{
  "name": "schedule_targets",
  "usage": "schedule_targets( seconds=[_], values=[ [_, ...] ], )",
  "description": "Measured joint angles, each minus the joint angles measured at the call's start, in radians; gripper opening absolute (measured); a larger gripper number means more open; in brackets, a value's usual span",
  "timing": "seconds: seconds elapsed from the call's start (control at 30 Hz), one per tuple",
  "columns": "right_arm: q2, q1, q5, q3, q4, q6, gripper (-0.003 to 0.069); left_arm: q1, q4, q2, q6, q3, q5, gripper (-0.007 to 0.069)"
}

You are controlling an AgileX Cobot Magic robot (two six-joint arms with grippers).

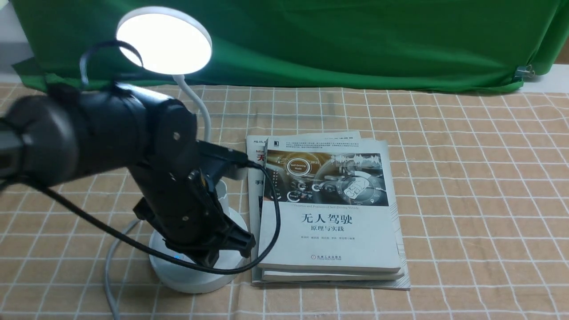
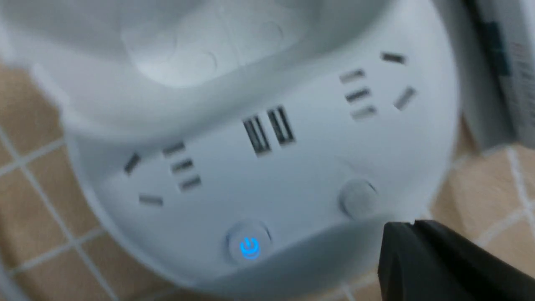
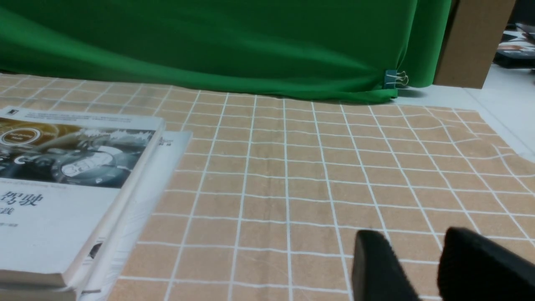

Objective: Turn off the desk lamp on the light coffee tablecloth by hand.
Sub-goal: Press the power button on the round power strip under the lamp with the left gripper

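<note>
Brightly, the white disc-headed desk lamp (image 1: 191, 280) glows upper left; the black left claw (image 2: 413, 259), clenched, hovers lower left.

From here, bare tablecloth (image 1: 480, 200) stretches open at three o'clock, giving an arm room. The stacked books (image 1: 329, 213) block low passage just beside the lamp base (image 1: 191, 280); at twelve o'clock, the green cloth (image 1: 355, 44) closes off the back.

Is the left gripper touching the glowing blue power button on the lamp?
Apart: the left wrist view shows the left gripper off to one side, with bare lamp base showing between it and the glowing power button.
</note>
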Motion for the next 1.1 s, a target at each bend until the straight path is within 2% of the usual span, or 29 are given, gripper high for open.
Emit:
schedule_targets(
  seconds=[0.37,0.73,1.1],
  values=[
    [0.000,0.000,0.000,0.000,0.000,0.000,0.0242,0.001,0.006,0.037,-0.009,-0.012,-0.013,-0.0008],
    [0.000,0.000,0.000,0.000,0.000,0.000,0.0242,0.001,-0.001,-0.111,-0.016,-0.010,-0.018,-0.0005],
    [0.000,0.000,0.000,0.000,0.000,0.000,0.0242,0.001,0.026,0.044,-0.016,-0.011,-0.011,-0.0005]
  ],
)
